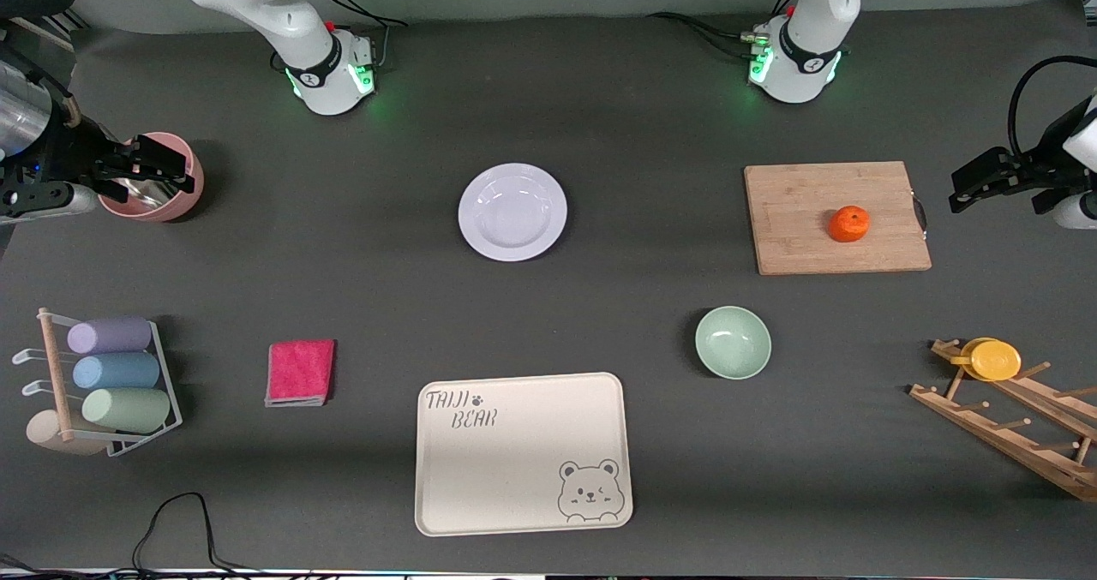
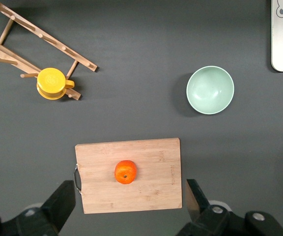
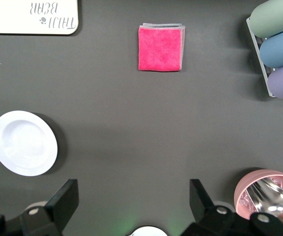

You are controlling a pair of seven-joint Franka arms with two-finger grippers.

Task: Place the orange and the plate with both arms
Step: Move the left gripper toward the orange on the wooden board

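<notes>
Front view: plate point(image 1: 512, 212) at table centre, orange point(image 1: 848, 224) at its three o'clock on the board point(image 1: 836, 218); nothing moved yet. Left wrist: left gripper point(image 2: 131, 206) spread above orange point(image 2: 126, 172). Right wrist: right gripper point(image 3: 134, 204) spread, empty; plate point(image 3: 24, 143) at nine o'clock.

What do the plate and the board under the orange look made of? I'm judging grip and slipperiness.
The round pale lavender-white plate looks like glazed ceramic or melamine: glossy highlights. The rectangular board looks like bamboo or wood: matte, striped grain. The small orange has dimpled peel.
</notes>
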